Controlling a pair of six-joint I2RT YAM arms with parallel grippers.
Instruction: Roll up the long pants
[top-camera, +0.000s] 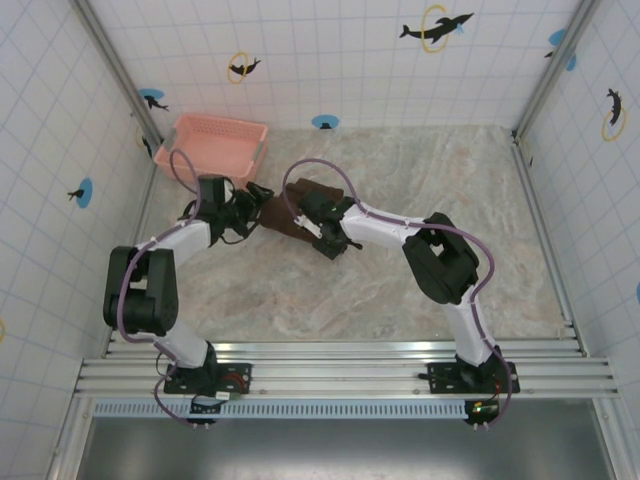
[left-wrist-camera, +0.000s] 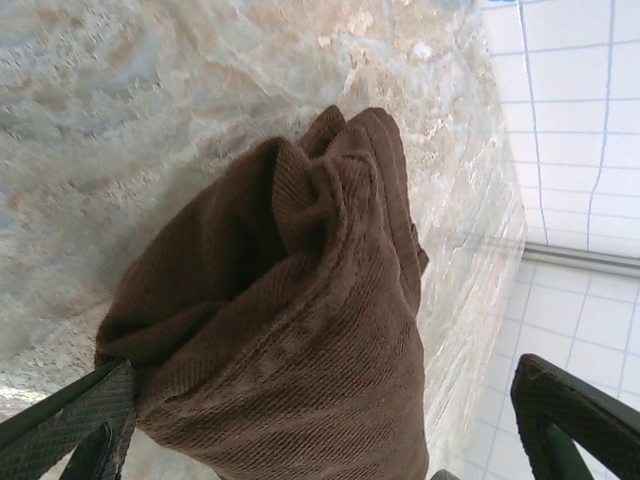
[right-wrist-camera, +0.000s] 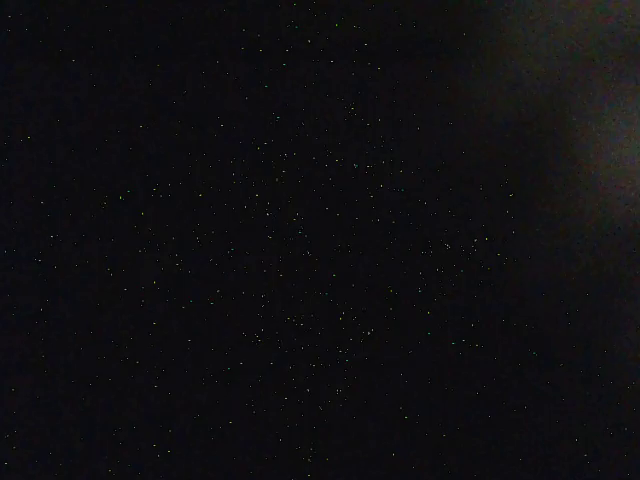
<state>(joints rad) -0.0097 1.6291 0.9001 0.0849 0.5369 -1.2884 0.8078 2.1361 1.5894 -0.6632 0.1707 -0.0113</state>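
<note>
On the table, top view: where do the long pants lie? (KM)

Bunched into a dark brown bundle near the pink basket, between both arms. Noted: left gripper at the bundle's left end, right gripper down on top of it. Cannot tell from here whether the right one is clamped. (JL)

Left wrist view? (KM)

Noted: left gripper fingers spread wide, long pants between them on the table. Neither pad touches the cloth. (JL)

Right wrist view? (KM)

Near black, nothing resolvable, so the right gripper's state cannot be told from this view. (JL)
</note>
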